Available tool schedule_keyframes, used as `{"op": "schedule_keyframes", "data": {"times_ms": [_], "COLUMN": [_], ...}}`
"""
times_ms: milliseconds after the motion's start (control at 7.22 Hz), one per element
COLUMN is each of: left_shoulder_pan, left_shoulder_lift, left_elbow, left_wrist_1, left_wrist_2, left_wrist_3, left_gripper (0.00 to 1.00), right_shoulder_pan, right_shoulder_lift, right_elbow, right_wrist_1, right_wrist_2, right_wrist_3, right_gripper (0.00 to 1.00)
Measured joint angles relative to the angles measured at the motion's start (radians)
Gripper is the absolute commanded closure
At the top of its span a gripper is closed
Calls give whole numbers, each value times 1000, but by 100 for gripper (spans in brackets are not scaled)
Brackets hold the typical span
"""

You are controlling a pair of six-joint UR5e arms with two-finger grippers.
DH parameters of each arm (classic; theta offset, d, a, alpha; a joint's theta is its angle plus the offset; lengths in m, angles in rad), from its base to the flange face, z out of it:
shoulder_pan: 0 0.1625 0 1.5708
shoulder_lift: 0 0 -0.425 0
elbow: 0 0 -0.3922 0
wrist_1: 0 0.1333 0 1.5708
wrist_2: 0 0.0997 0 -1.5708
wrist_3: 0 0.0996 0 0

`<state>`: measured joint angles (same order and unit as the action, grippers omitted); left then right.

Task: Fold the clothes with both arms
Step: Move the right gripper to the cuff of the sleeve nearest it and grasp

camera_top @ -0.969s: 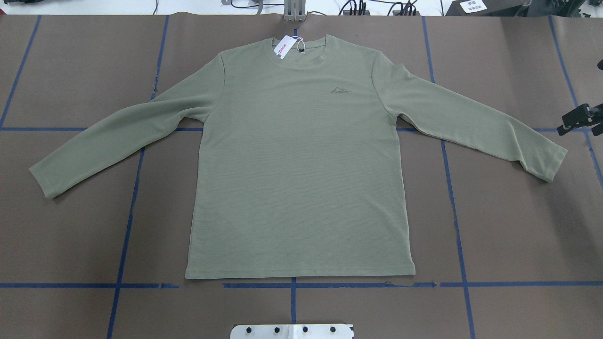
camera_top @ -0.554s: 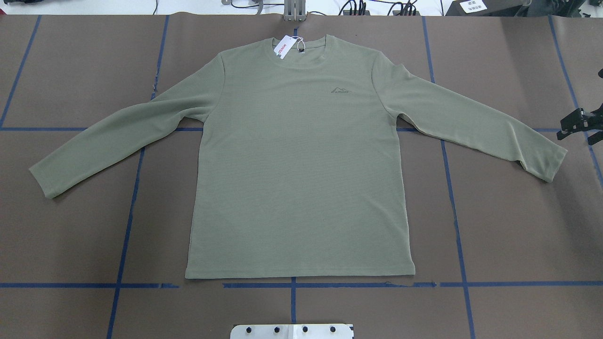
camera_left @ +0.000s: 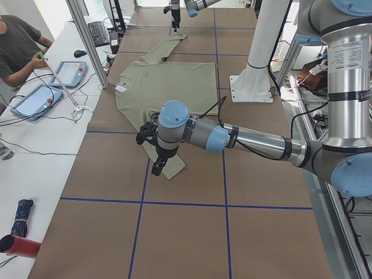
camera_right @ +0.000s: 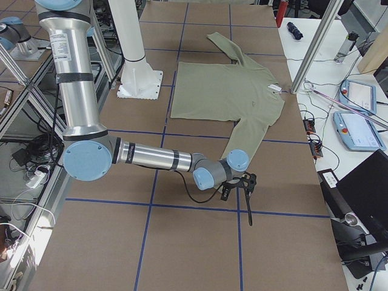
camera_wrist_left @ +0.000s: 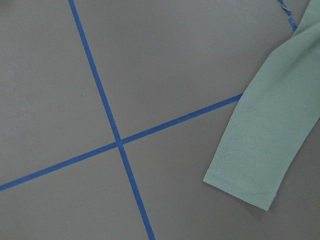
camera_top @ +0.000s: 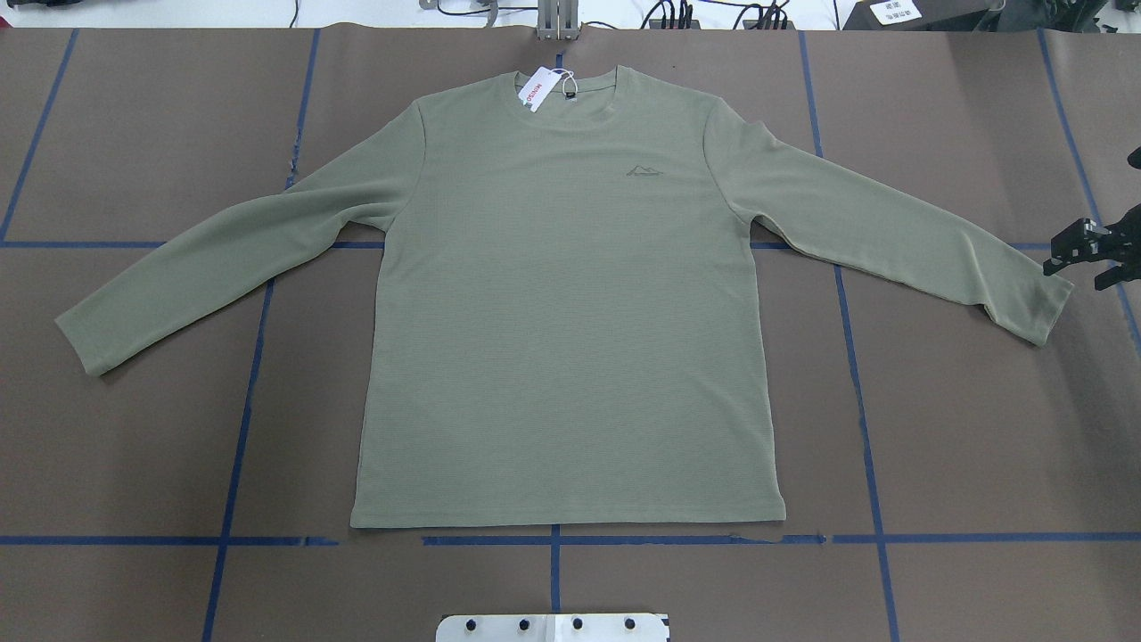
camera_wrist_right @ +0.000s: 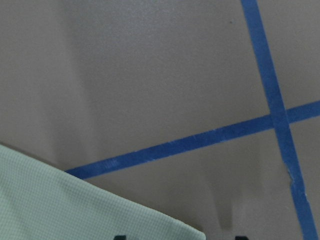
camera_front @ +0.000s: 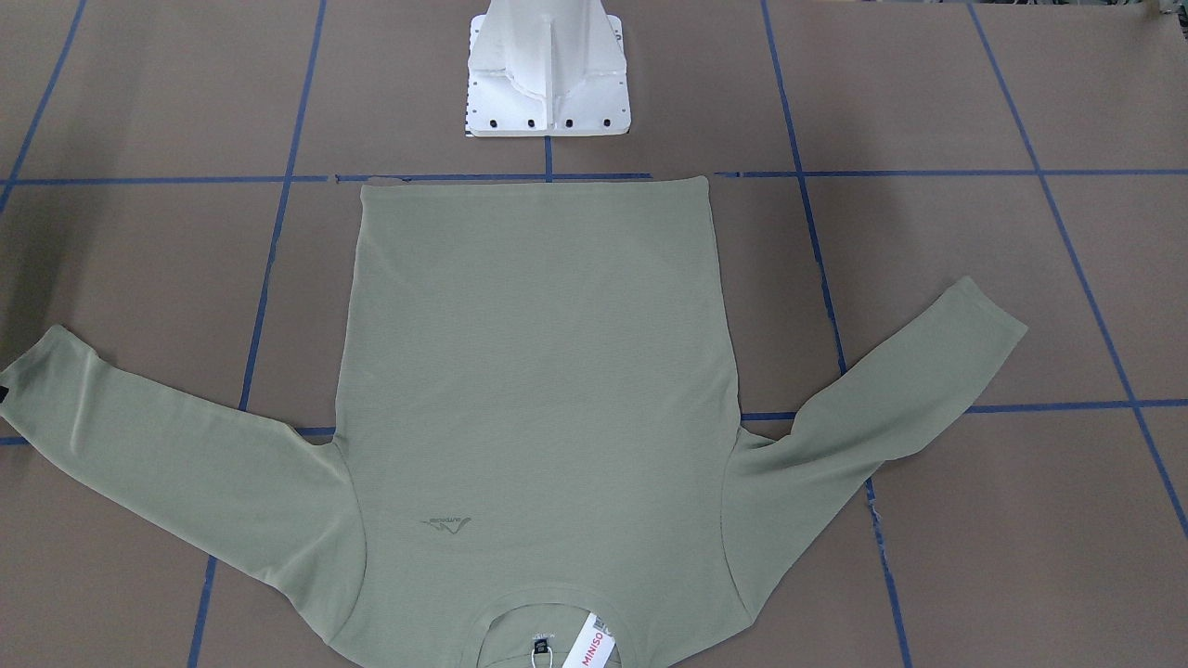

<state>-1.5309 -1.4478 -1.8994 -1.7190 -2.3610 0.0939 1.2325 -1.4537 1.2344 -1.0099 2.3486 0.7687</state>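
The sage-green shirt (camera_top: 562, 312) lies flat and face up with both sleeves spread out. Its white hang tag (camera_top: 537, 91) sits at the collar on the far side. My right gripper (camera_top: 1080, 259) is open and is down at the right sleeve cuff (camera_top: 1034, 308), its fingers astride the edge. In the right wrist view its two fingertips stand apart at the bottom edge, by the cuff (camera_wrist_right: 75, 205). My left gripper (camera_left: 156, 165) hangs over the left sleeve cuff (camera_top: 85, 339); I cannot tell whether it is open. The left wrist view shows only that cuff (camera_wrist_left: 245, 185).
The white pedestal base (camera_front: 548, 83) stands at the near edge behind the shirt's hem. Blue tape lines (camera_top: 236, 446) grid the brown table. An operator (camera_left: 20, 46) sits at a side table with tablets beyond the far edge. Aluminium posts (camera_right: 315, 48) stand there.
My right gripper has moved down to the right sleeve cuff. The shirt has not moved.
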Motion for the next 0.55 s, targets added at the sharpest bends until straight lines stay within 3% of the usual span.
{"op": "schedule_keyframes", "data": {"times_ms": [554], "left_shoulder_pan": [0], "left_shoulder_lift": [-2], "left_elbow": [-2], "left_wrist_1": [-1], "left_wrist_2": [0], "left_wrist_3": [1], "left_gripper": [0], "right_shoulder_pan": [-11], "right_shoulder_lift": [-5], "right_elbow": [-7], "right_wrist_1": [12], "right_wrist_2": [1], "right_wrist_3": [11], "right_gripper": [26]}}
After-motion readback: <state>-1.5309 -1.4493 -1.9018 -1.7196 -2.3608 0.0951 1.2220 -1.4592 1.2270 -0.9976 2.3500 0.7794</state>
